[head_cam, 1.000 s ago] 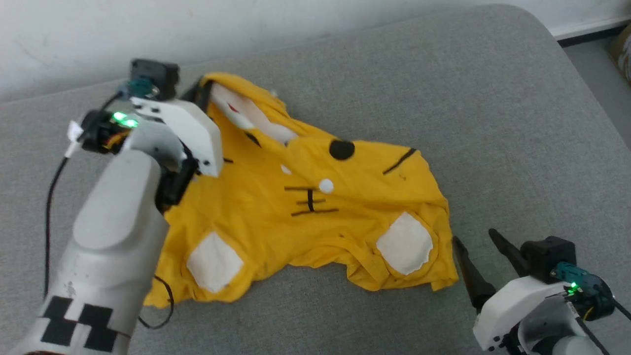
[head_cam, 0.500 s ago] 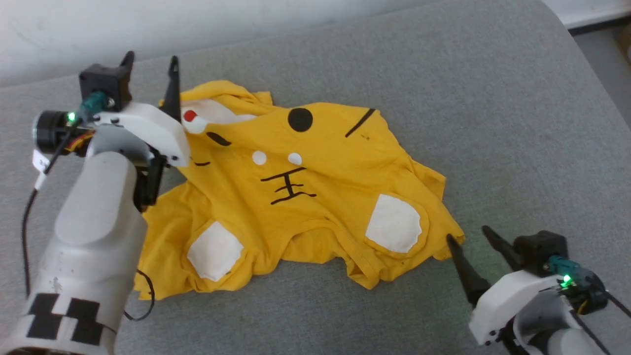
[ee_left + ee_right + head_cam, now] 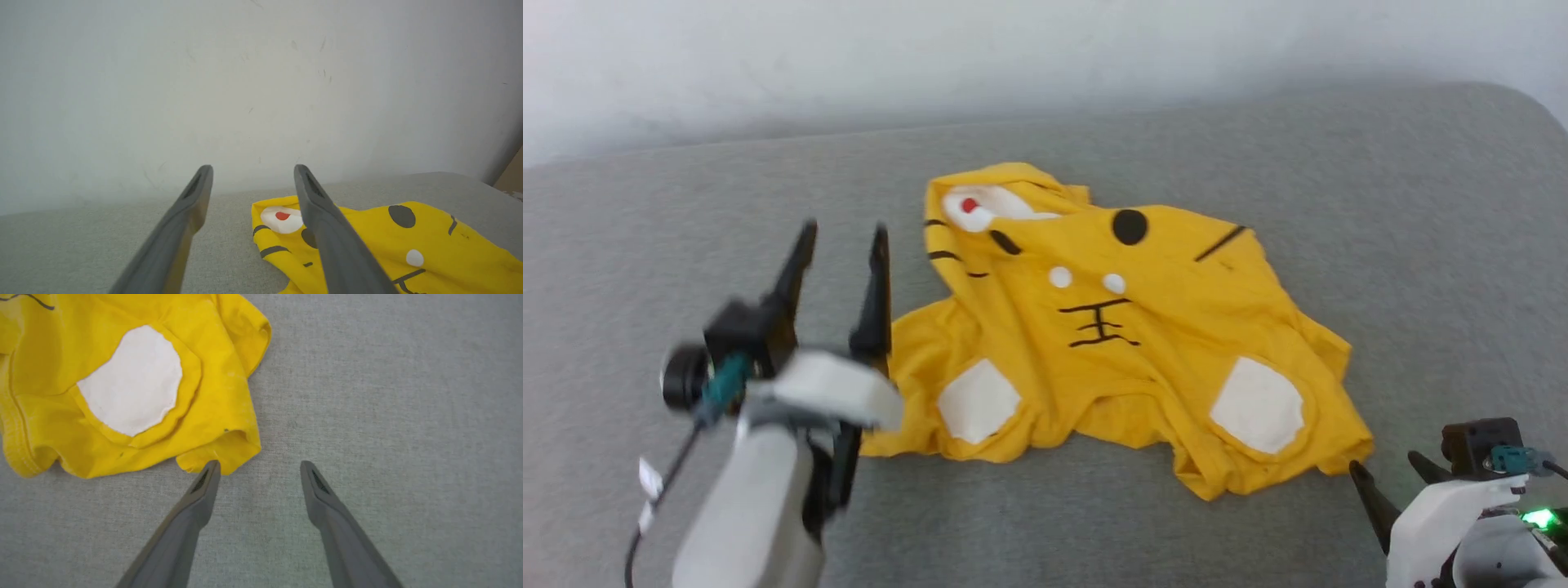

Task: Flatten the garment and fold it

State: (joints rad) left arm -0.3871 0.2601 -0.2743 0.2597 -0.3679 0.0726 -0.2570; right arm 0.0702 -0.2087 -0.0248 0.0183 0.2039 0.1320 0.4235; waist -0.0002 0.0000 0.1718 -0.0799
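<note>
The garment (image 3: 1143, 351), a bright yellow T-shirt with a tiger face print and white patches, lies rumpled and partly bunched on the grey padded surface (image 3: 1258, 147). My left gripper (image 3: 843, 237) hovers open just left of the garment, holding nothing. In the left wrist view its fingers (image 3: 253, 168) point at the wall, with the garment (image 3: 367, 241) to the lower right. My right gripper (image 3: 1384, 464) stands open at the garment's near right corner. In the right wrist view its left fingertip (image 3: 210, 473) nearly touches the yellow sleeve (image 3: 220, 400).
A pale wall (image 3: 1045, 57) rises right behind the grey surface. The surface's rounded right edge (image 3: 1543, 114) curves away at the far right. Bare grey surface lies to the left, right and front of the shirt.
My left gripper opened, let go of the garment's far left edge and drew back toward me. The garment settled on the surface. The head camera shifted too.
</note>
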